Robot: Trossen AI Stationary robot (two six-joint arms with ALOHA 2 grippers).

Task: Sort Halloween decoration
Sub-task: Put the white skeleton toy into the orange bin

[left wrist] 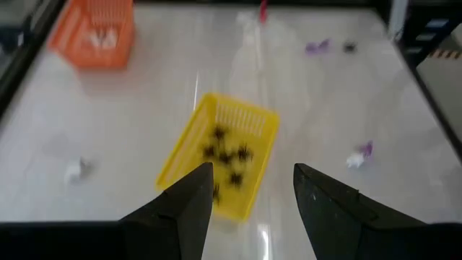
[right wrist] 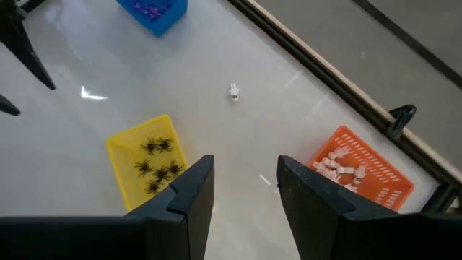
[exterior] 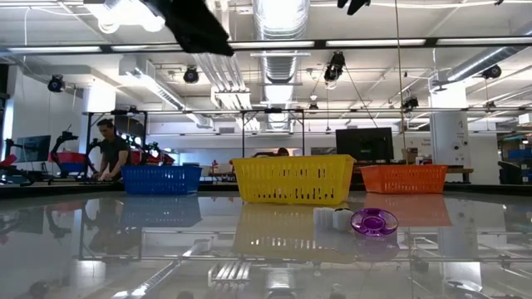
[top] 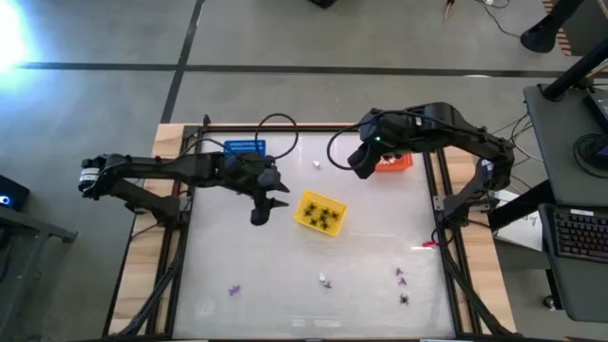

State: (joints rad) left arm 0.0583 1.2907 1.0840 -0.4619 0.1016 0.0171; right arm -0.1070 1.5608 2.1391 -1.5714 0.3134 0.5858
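The Halloween decoration is partly in baskets and partly loose. Black spiders lie in the yellow basket (top: pixel 320 212) (left wrist: pixel 224 155), purple bits in the blue basket (right wrist: pixel 153 11) and white bits in the orange basket (right wrist: pixel 361 170). Loose on the table are a white piece (top: pixel 316 165) (right wrist: pixel 234 90), purple pieces (top: pixel 234 290) (top: pixel 400 275), a white-and-purple piece (top: pixel 324 280) and a black spider (top: pixel 405 298). My left gripper (top: pixel 269 207) (left wrist: pixel 253 173) hovers open just left of the yellow basket. My right gripper (top: pixel 361 163) (right wrist: pixel 245 162) hangs open above the table beside the orange basket.
The three baskets stand on the table's far half; the blue basket (top: pixel 245 147) is at the far left and the orange basket (top: pixel 394 163) at the far right. A small red thing (top: pixel 425 245) lies near the right rail. People work at benches (exterior: pixel 108 154) beyond the table.
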